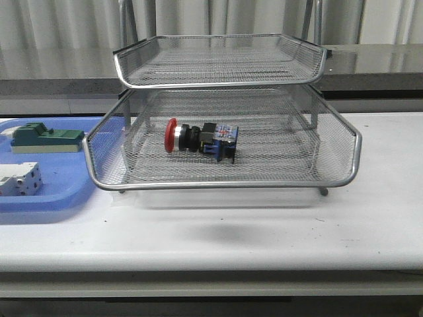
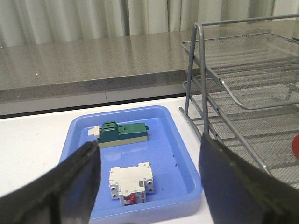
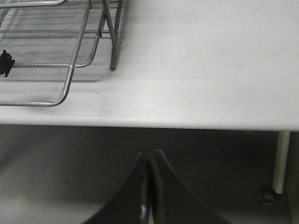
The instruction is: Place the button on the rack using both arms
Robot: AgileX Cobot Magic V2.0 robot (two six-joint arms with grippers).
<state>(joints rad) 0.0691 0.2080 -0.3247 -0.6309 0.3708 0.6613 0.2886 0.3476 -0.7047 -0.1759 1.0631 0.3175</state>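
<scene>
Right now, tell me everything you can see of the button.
The button is a small push-button switch: a red mushroom cap, a silver ring behind it, a black cylindrical body, then a blue rear block with dark fittings. It looks like plastic with a metal collar. It lies on its side in the lower pulled-out tray of the rack, cap pointing left in the front view, resting on the mesh floor near the middle. Nothing else touches it; no pincer is near it.

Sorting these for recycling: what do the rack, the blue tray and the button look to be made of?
Rack: metal, going by its silver wire mesh and shiny tubular rim. Blue tray: probably plastic, being smooth, glossy, one-piece with rounded corners. Button: likely plastic, with a red cap, a black body and a blue rear block; a thin silvery ring may be metal.
</scene>
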